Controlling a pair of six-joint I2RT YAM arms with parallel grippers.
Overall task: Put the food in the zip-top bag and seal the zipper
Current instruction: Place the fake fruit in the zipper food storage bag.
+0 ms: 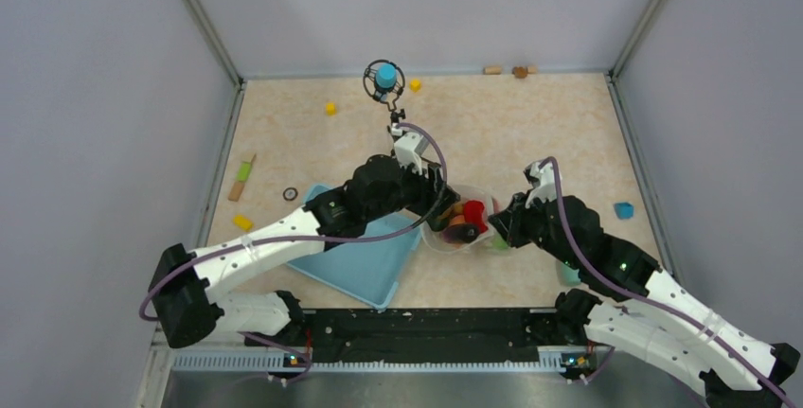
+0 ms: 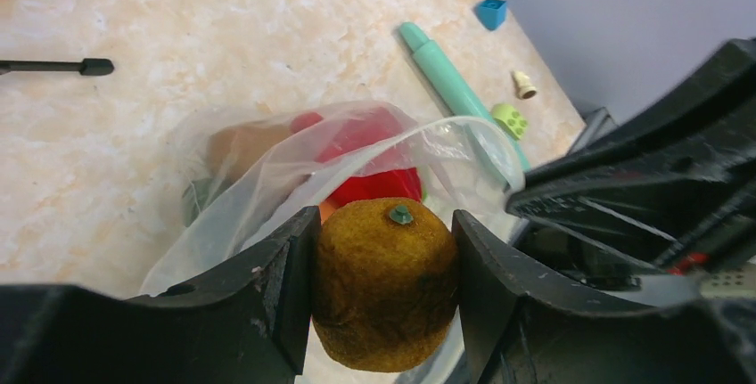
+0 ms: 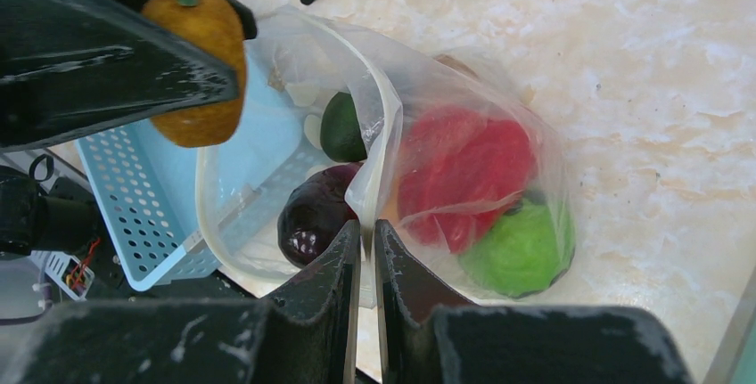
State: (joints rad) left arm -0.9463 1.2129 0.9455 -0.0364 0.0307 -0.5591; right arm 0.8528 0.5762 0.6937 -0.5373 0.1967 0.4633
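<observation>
Centre of the top view: zip-top bag (image 1: 443,238) lies on the surface (image 1: 530,124), mouth open toward lower left. Right gripper (image 3: 367,243) is clenched on the bag's rim by the zipper (image 3: 389,110), propping it open. Already inside are the red pepper (image 3: 468,170), bright green fruit (image 3: 519,249), dark green piece (image 3: 341,127) and dark purple piece (image 3: 314,216).

Left gripper (image 2: 383,317) is grasping an orange fruit (image 3: 198,63) just above the mouth.

Risks, my read:
- An off-line drop clips the rim, and the fruit rolls into the blue basket (image 3: 134,197) just beside the mouth.
- The thin pinch slips and the mouth collapses.
- The arms are close, so they could bump.

Teal pen (image 2: 450,85) and blue cube (image 2: 490,12), upper right of the left wrist view, are clear of the path.
</observation>
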